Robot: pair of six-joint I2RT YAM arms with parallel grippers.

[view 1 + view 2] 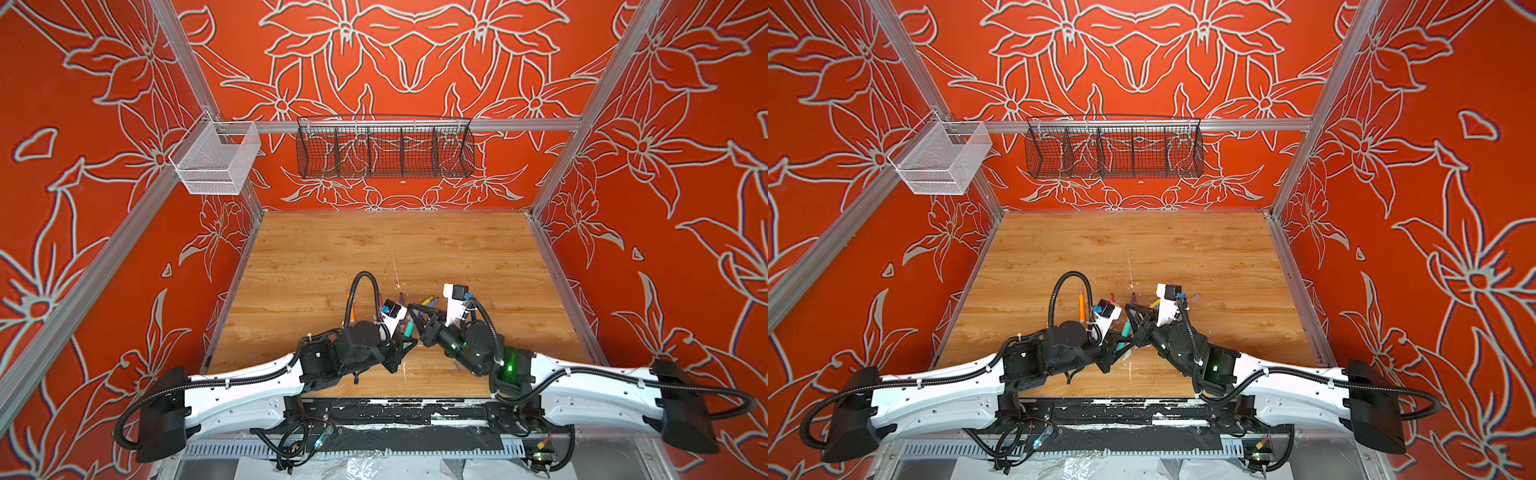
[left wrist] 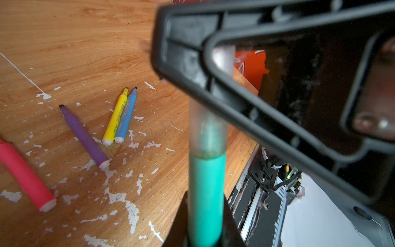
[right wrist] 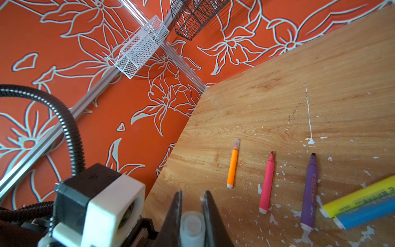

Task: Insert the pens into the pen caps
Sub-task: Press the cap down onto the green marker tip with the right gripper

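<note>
My left gripper (image 2: pixel 206 213) is shut on the green pen (image 2: pixel 206 192), which stands up between its fingers. A clear pen cap (image 2: pixel 208 128) sits over the pen's tip. My right gripper (image 3: pixel 191 198) is shut on that cap (image 3: pixel 192 226) from the other end. In both top views the two grippers (image 1: pixel 405 338) (image 1: pixel 415 311) meet near the table's front middle. The orange pen (image 3: pixel 233 166) lies apart with a cap (image 3: pixel 236 143) on it. Pink (image 3: pixel 266 186), purple (image 3: pixel 309 192), yellow (image 3: pixel 359 198) and blue (image 3: pixel 367 216) pens lie uncapped on the wood.
The wooden table (image 1: pixel 395 249) is flecked with white paint around the pens. A white mesh basket (image 1: pixel 216 160) hangs on the left rail and a black wire basket (image 1: pixel 384 147) on the back rail. A black rail (image 1: pixel 395 409) runs along the table's front edge.
</note>
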